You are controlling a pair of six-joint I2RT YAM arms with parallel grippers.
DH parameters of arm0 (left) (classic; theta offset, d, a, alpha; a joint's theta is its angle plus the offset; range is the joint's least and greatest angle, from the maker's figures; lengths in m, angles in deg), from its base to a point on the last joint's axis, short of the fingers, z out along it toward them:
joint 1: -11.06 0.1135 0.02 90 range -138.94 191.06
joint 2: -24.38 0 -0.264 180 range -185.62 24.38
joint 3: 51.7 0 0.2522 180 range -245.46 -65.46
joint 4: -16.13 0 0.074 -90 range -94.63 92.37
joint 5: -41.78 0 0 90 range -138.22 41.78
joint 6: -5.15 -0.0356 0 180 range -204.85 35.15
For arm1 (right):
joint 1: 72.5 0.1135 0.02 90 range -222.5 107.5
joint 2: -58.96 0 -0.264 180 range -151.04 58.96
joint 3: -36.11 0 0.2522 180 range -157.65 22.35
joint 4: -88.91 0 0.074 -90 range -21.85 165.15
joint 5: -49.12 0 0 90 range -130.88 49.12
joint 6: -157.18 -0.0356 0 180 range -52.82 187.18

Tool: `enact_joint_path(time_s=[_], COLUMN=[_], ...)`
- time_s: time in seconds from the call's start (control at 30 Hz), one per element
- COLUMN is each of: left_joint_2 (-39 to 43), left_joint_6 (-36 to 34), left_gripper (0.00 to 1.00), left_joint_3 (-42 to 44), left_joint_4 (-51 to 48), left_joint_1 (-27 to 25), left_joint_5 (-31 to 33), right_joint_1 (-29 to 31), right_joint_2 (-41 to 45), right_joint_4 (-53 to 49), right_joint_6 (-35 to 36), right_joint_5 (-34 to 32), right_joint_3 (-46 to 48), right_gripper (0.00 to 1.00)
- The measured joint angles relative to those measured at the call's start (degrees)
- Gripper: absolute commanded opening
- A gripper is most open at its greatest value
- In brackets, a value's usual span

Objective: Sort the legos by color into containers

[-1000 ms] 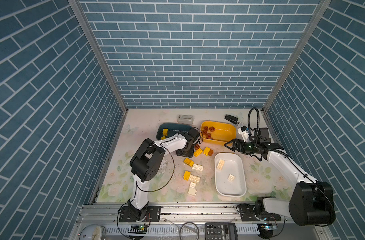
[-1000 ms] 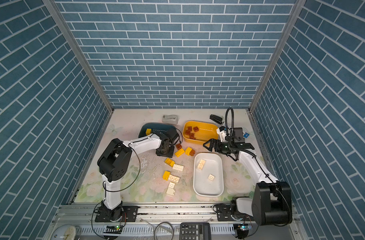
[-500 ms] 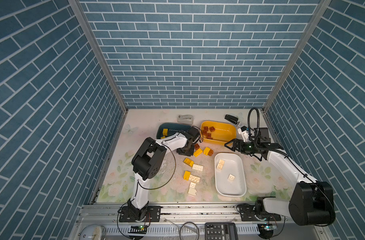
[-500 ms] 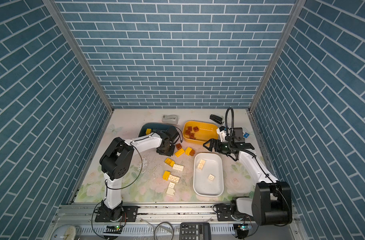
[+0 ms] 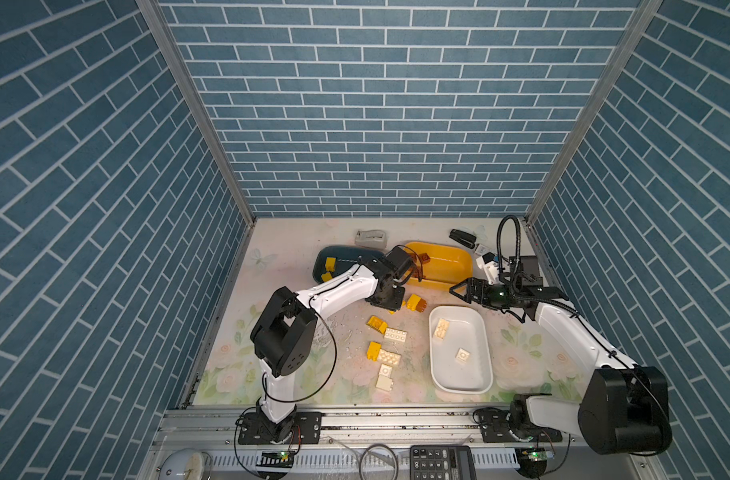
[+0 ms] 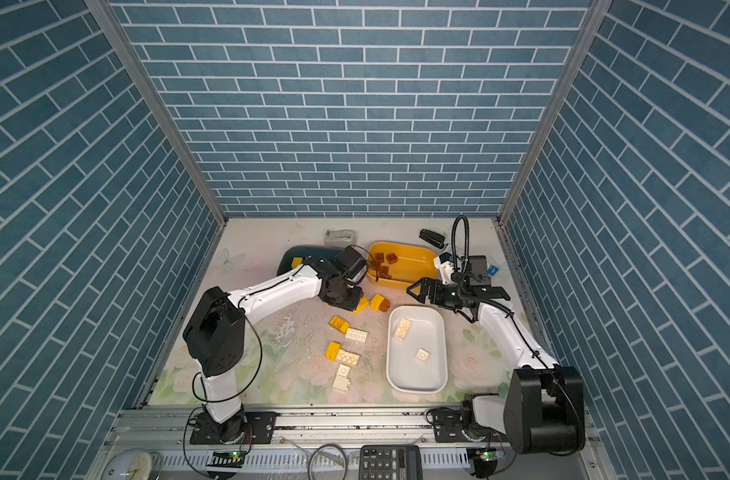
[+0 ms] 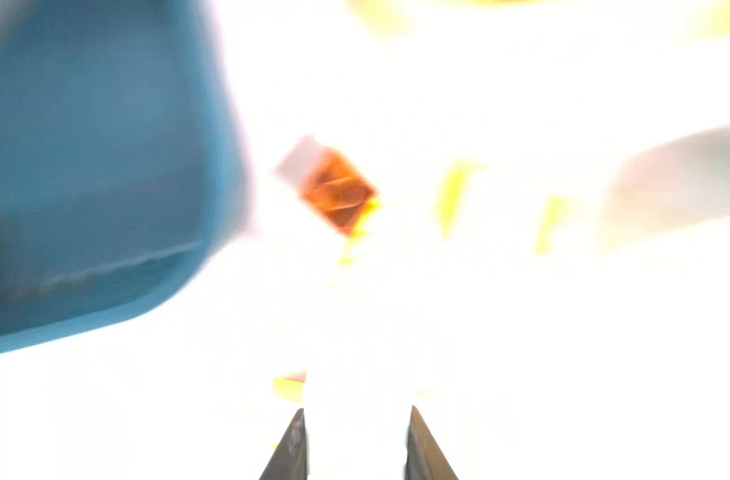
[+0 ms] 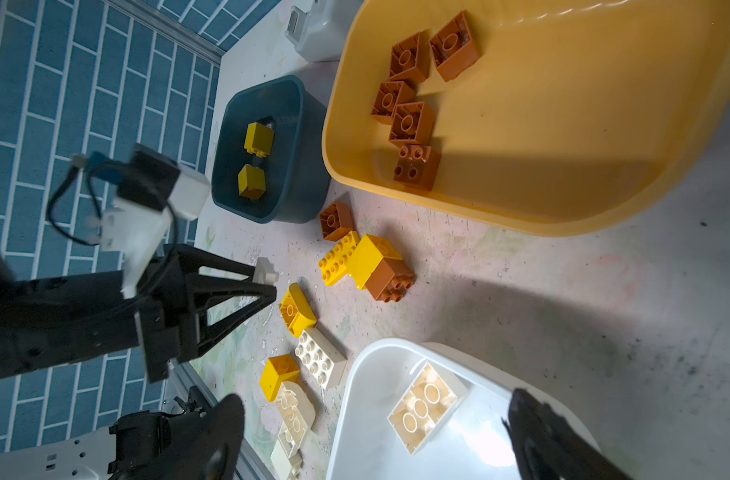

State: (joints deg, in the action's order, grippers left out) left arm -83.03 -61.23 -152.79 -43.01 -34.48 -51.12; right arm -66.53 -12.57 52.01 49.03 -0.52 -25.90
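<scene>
L gripper (image 8: 265, 279) pinched on what looks like small cream brick (image 8: 266, 269), just beside loose yellow brick (image 8: 297, 309). White tub (image 5: 471, 372) lies to its right; R gripper (image 5: 458, 296) gapes empty, nearer it.

Loose legos (image 5: 395, 335) left of near tub (image 5: 463, 374), before rear-left tub (image 5: 343, 253) and rear-right tub (image 5: 446, 262).

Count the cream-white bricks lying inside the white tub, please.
2. An oblong brick lies near the far end of the white tub; a small square brick lies near its middle. None seems hidden.
</scene>
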Motion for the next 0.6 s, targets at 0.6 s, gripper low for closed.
enact_joint_path(time_s=[0.6], left_joint_2=[-2.9], left_joint_6=[-5.7], left_gripper=[0.31], left_joint_3=[-4.1], left_joint_4=[5.2], left_joint_1=[-17.5], left_joint_5=[-11.0], right_joint_1=[-3.8], right_joint_2=[4.0], right_joint_4=[-8.3], right_joint_6=[0.5], right_joint_5=[-0.3], right_joint_3=[0.7], right_gripper=[0.99])
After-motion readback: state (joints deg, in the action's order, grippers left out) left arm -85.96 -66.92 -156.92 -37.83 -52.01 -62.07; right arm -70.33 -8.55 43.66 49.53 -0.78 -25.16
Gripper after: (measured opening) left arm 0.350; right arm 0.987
